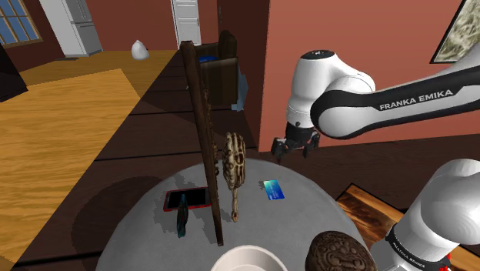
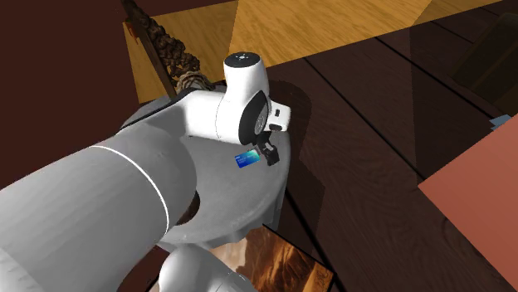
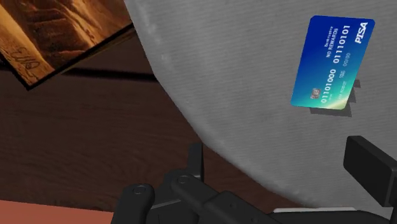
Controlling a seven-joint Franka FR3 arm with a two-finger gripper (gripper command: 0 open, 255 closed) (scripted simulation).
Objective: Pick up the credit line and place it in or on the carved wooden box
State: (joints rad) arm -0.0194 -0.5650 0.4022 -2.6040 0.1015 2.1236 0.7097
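Note:
The credit card [image 1: 274, 189] is blue with white numbers and lies flat on the round grey table [image 1: 138, 231]. It also shows in the second exterior view [image 2: 245, 159] and in the wrist view [image 3: 332, 62]. My black gripper [image 1: 296, 146] hangs open above the table's rim, a little beyond the card and apart from it, with nothing between its fingers [image 3: 368, 167]. The second exterior view has the gripper [image 2: 270, 151] just to the right of the card. The carved wooden box [image 1: 338, 251], dark brown and rounded, sits at the table's near edge by the stand.
On the table are a red phone [image 1: 186, 199], a small dark bottle [image 1: 182, 219], a carved brown figure [image 1: 235, 165] and a white bowl [image 1: 248, 259]. A tall dark wooden post [image 1: 204, 138] rises left of the card. A patterned mat [image 3: 57, 32] lies on the floor.

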